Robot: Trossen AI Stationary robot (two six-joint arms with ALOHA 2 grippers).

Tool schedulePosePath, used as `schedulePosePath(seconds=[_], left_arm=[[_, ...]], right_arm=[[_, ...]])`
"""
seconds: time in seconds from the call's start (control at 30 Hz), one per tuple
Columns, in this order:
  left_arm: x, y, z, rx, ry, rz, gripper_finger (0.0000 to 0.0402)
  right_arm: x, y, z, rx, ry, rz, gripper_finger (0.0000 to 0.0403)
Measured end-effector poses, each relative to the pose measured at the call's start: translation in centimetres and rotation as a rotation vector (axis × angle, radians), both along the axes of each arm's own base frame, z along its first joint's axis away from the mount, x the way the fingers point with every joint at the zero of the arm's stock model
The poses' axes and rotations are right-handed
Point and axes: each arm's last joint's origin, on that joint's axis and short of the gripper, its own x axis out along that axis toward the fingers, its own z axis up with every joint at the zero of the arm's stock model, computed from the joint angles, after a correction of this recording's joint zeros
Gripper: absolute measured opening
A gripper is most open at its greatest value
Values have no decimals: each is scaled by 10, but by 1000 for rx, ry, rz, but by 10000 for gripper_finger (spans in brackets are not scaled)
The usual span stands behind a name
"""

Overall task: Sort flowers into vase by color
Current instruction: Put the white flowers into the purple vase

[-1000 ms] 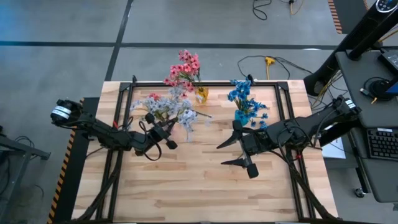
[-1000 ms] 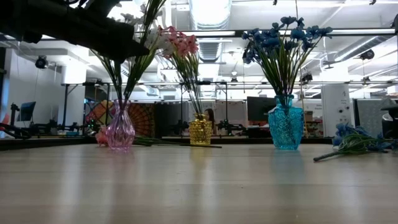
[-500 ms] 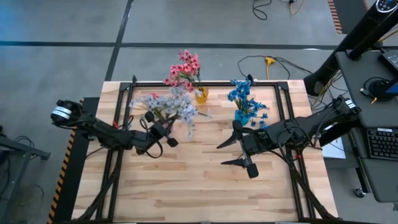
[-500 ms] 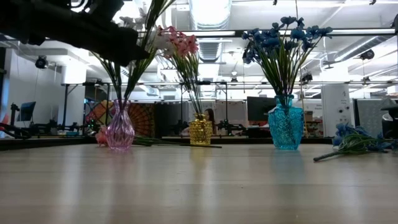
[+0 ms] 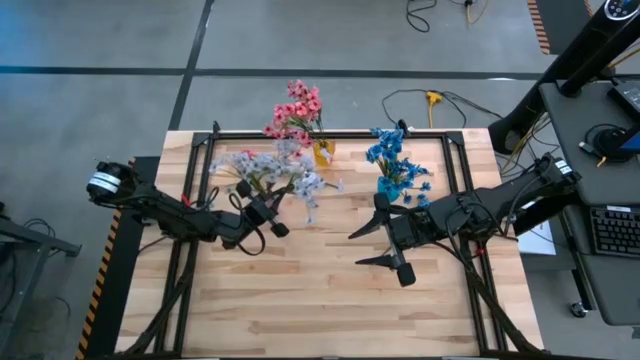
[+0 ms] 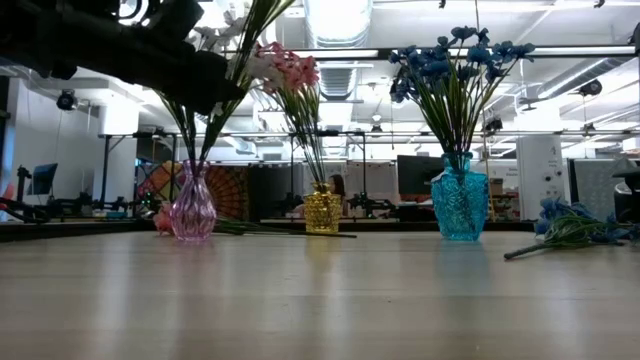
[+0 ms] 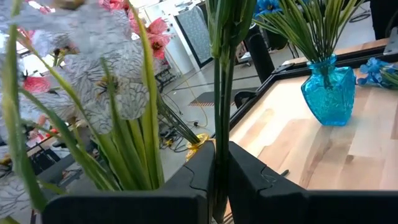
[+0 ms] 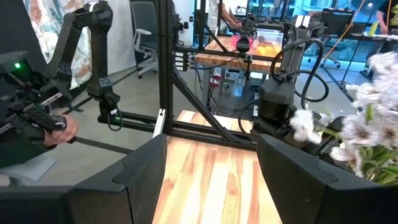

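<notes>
The white sprig is clamped by its thin green stems in the left gripper, whose jaws are shut tight on it. It sits above the pink vase, near the far left part of the table. Its long axis runs close to upright, leaning a little: the stem end points down toward the vase mouth, the pale blossoms up and away toward the far edge. Whether the stem tips are already inside the mouth I cannot tell.

Most of the sorting looks done. The pink vase already carries white sprigs, the gold vase at the middle of the far edge holds the pink flowers, and the blue vase toward the far right holds blue flowers.

What seems left: settling the held sprig, then 1 loose blue sprig lying flat on the table near the right edge, beside the blue vase. Something pink also lies on the table by the pink vase; I cannot tell what it is.

The right gripper waits over the table's middle right, jaws part open and empty.
</notes>
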Motion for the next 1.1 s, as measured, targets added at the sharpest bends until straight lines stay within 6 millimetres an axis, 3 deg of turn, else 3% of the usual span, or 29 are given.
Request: schedulePosePath(seconds=[1.1], left_arm=[[0, 1, 4, -38, -71, 31, 41]], right_arm=[[0, 0, -1, -1, 9, 0, 242]])
